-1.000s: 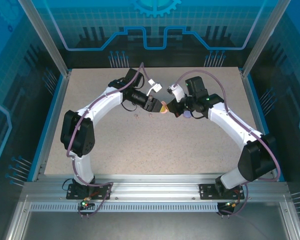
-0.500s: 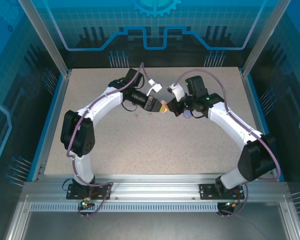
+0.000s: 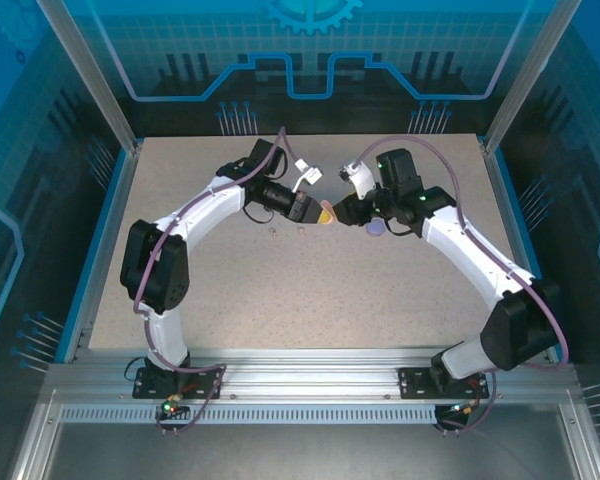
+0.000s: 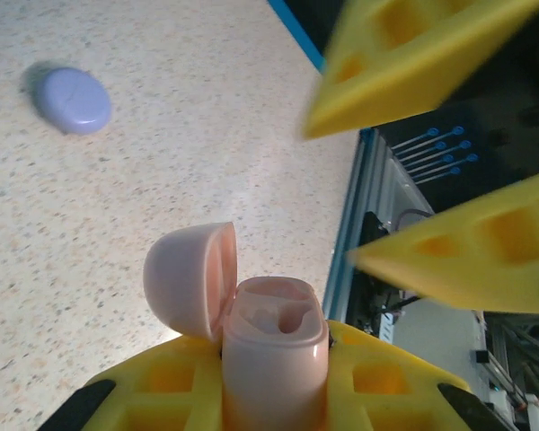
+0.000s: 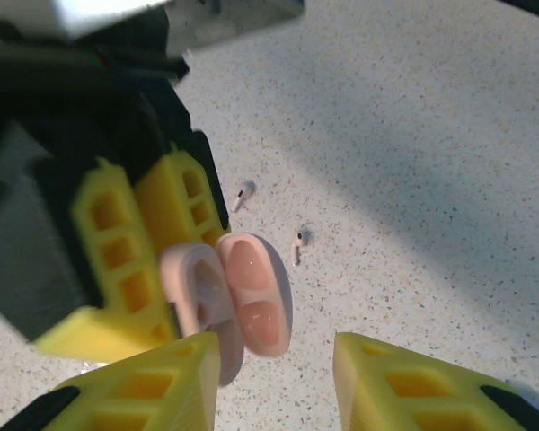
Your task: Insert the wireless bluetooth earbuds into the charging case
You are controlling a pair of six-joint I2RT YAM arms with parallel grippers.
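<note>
My left gripper (image 3: 318, 211) is shut on the body of a pale pink charging case (image 4: 274, 346), held off the table with its lid (image 4: 187, 280) hinged open. The sockets inside look empty. My right gripper (image 5: 278, 382) is open just in front of that case (image 5: 254, 296), one finger (image 5: 139, 391) beside the lid and the other (image 5: 427, 386) clear of it. Two pale pink earbuds (image 5: 242, 196) (image 5: 298, 245) lie on the table beneath, small specks from above (image 3: 272, 233) (image 3: 302, 231). The purple buds are out of view.
A closed pale purple case (image 3: 376, 228) lies on the speckled table (image 3: 280, 300) just right of the grippers, and it is at the upper left in the left wrist view (image 4: 70, 99). Blue rails edge the table (image 4: 337, 260).
My right arm has risen slightly, and the purple case is still in view. The left gripper keeps the pink case in the same place.
</note>
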